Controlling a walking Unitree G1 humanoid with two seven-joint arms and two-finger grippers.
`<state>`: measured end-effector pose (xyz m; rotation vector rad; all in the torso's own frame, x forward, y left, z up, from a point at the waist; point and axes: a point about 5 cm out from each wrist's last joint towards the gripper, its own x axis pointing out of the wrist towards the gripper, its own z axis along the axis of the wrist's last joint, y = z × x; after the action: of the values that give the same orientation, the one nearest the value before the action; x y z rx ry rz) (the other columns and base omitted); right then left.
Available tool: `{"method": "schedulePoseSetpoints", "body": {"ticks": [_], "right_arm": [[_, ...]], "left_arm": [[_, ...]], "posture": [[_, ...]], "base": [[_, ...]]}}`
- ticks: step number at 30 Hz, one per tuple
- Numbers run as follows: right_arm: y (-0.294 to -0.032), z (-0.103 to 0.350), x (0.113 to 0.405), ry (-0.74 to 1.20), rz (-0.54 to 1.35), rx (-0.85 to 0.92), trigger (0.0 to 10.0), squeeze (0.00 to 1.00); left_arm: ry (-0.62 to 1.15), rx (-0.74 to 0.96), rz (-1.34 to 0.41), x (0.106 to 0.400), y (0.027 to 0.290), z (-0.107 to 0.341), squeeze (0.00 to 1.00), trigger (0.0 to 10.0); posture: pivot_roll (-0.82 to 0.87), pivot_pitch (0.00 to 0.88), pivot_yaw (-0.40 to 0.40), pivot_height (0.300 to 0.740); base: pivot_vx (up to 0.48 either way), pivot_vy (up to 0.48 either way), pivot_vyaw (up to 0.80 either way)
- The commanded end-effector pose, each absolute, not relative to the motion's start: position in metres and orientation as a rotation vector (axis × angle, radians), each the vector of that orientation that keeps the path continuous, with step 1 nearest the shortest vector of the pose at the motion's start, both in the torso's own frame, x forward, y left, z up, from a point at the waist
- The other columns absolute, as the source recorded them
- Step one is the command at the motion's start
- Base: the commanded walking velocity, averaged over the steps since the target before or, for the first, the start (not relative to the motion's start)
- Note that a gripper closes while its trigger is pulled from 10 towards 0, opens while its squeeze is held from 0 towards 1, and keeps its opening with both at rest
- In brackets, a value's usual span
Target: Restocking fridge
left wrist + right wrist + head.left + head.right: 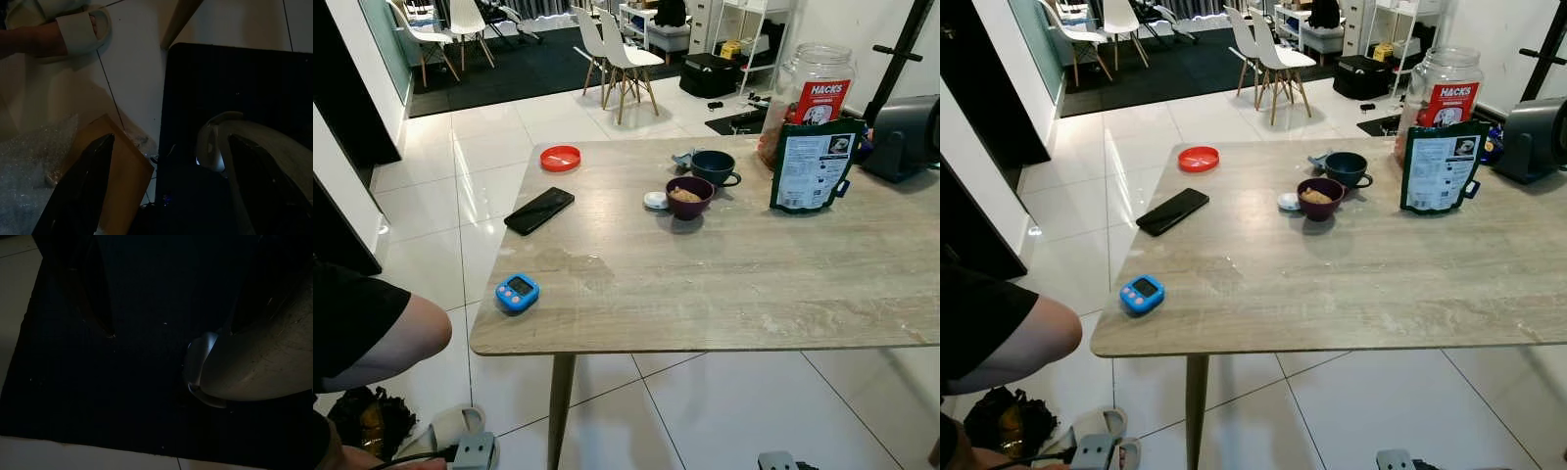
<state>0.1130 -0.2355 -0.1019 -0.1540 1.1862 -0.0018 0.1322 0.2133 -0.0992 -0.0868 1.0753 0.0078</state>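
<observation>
I stand before a pale wood-grain tabletop on a white tiled floor. Toward its far right corner a dark green pouch stands upright, and just behind it rises a clear jar with a red label reading HACKS. Left of the pouch a maroon bowl holds something brownish, with a small white object just beside it and a dark blue cup just behind. A red lid lies flat near the far left corner, a black phone lies nearer along the left side, and a blue timer sits close to the near left edge. A dark grey appliance stands at the right end. A person's bare knee shows at my lower left. My left gripper hangs low over the floor, its fingers spread apart and holding nothing, above a dark mat and brown cardboard; a foot in a pale sandal rests nearby. My right gripper hangs in shade over dark matting, fingers parted and empty.
</observation>
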Motion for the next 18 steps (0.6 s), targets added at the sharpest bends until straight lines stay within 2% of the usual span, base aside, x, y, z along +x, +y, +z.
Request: {"method": "schedulePoseSetpoints", "body": {"ticks": [1, 10, 18], "right_arm": [[-0.2289, -0.1038, 0.1112, 1.197, 0.04, -0.143, 10.0, 0.0], [-0.2297, -0.1039, 0.1109, 1.199, 0.022, -0.142, 10.0, 0.0], [-0.231, -0.1038, 0.1103, 1.201, 0.006, -0.148, 10.0, 0.0]], "left_arm": [[1.097, -0.092, 0.003, 0.1282, 0.2102, -0.1014, 0.0, 10.0], [1.097, -0.093, 0.0, 0.1276, 0.2096, -0.1016, 0.0, 10.0], [1.096, -0.095, 0.001, 0.1272, 0.2099, -0.1016, 0.0, 10.0]], "posture": [[0.02, 0.0, 0.044, 0.739], [0.02, 0.0, 0.048, 0.739], [0.02, 0.0, 0.044, 0.739]], "base": [[0.0, 0.0, 0.79], [0.0, 0.0, 0.79], [0.0, 0.0, 0.0]]}}
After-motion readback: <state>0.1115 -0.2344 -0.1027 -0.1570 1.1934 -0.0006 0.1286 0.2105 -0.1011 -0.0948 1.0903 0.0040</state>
